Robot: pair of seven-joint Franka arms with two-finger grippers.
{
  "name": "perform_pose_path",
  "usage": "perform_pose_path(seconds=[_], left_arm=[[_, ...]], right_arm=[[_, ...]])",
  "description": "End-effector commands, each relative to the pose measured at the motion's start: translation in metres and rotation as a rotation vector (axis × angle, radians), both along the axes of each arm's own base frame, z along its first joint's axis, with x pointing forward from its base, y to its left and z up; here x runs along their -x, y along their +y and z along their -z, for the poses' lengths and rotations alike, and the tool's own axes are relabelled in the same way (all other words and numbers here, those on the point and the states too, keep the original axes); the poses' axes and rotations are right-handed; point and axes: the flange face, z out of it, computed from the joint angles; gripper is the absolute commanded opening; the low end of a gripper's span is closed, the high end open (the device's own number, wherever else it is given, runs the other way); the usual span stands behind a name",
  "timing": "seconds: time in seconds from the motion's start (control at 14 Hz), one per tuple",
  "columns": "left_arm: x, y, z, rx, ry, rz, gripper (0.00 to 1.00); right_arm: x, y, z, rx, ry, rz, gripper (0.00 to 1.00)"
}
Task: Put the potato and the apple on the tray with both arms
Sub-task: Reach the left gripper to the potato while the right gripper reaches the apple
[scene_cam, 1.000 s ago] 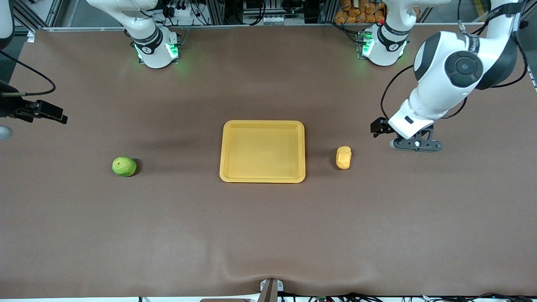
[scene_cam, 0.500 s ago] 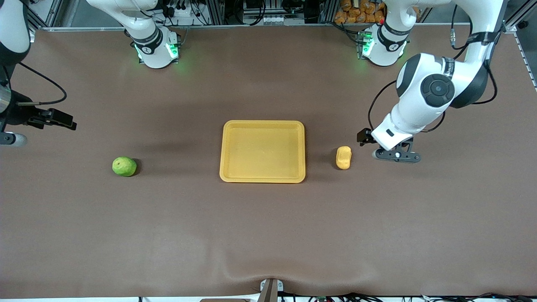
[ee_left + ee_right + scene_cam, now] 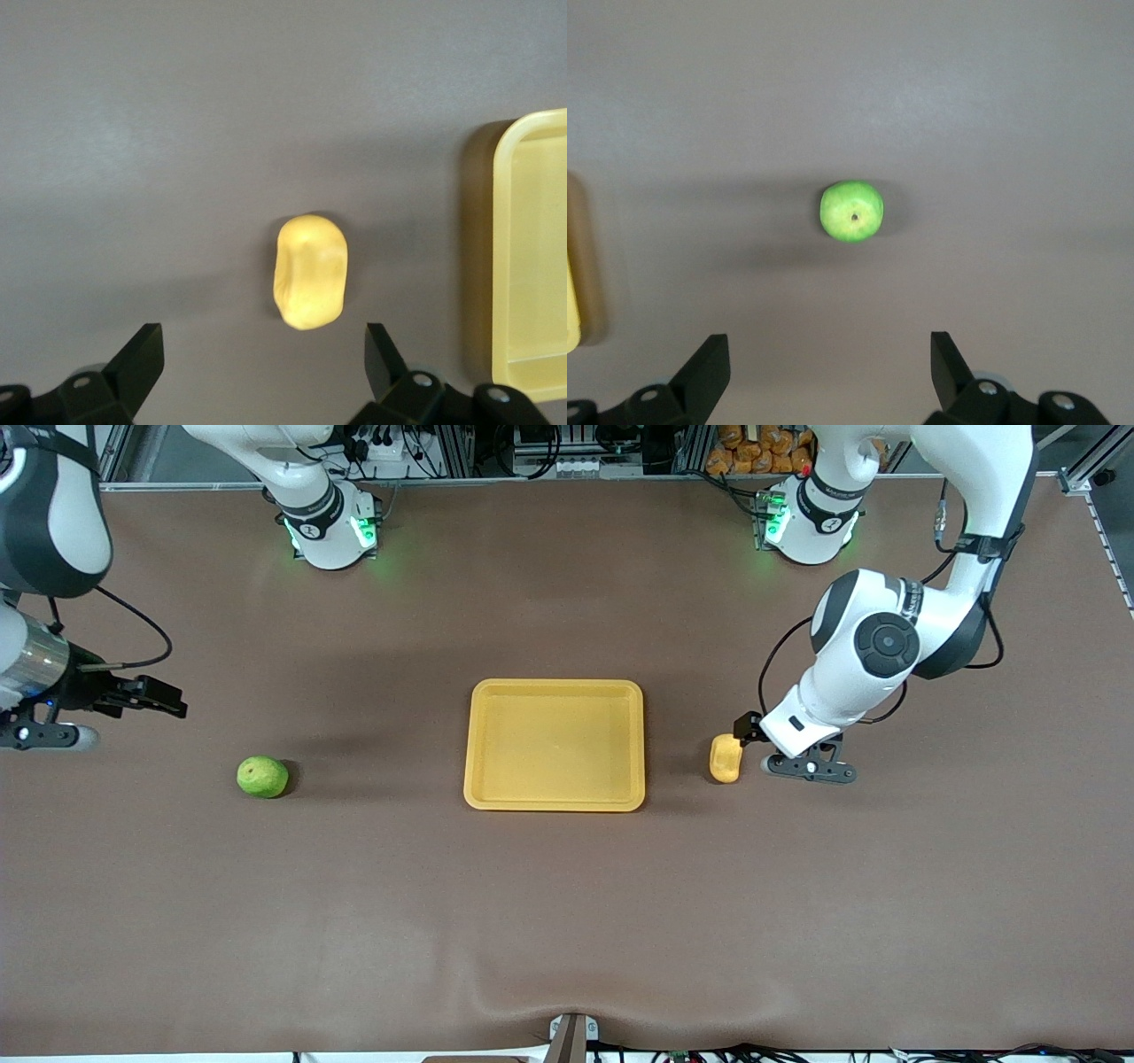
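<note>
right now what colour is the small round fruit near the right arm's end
Bright green, with a brownish stem dimple; the small round fruit shows best in the right wrist view.

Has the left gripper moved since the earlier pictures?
Yes. The left gripper has come toward the tray and now hangs open by the potato, which lies unmoved.

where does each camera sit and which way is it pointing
Front view: high, facing both arm bases; shows the shallow yellow plastic tray and both arms.
Left wrist view: on the left arm, looking down at the oblong yellow-orange potato; open left gripper shows.
Right wrist view: looks down at the round green apple; open right gripper shows.
Both wrist views catch the tray's edge.
</note>
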Motion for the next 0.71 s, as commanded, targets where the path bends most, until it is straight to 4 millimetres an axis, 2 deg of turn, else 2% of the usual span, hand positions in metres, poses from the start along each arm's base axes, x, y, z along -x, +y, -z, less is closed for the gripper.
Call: perform_pose_path(seconds=[0.0, 0.14, 0.43, 0.64], left_arm=[[0.002, -0.004, 0.022, 0.012, -0.002, -0.012, 1.0], [0.001, -0.007, 0.038, 0.021, -0.003, -0.009, 1.0], [0.005, -0.023, 0.064, 0.03, 0.01, 0.011, 1.0], [0.006, -0.025, 0.075, 0.033, 0.015, 0.013, 0.92]], right_arm=[[0.012, -0.004, 0.034, 0.002, -0.025, -0.024, 1.0], [0.017, -0.003, 0.059, 0.007, -0.055, -0.023, 1.0], [0.022, -0.004, 0.094, 0.014, -0.103, -0.02, 1.0], [0.027, -0.003, 0.126, 0.019, -0.128, -0.021, 1.0]])
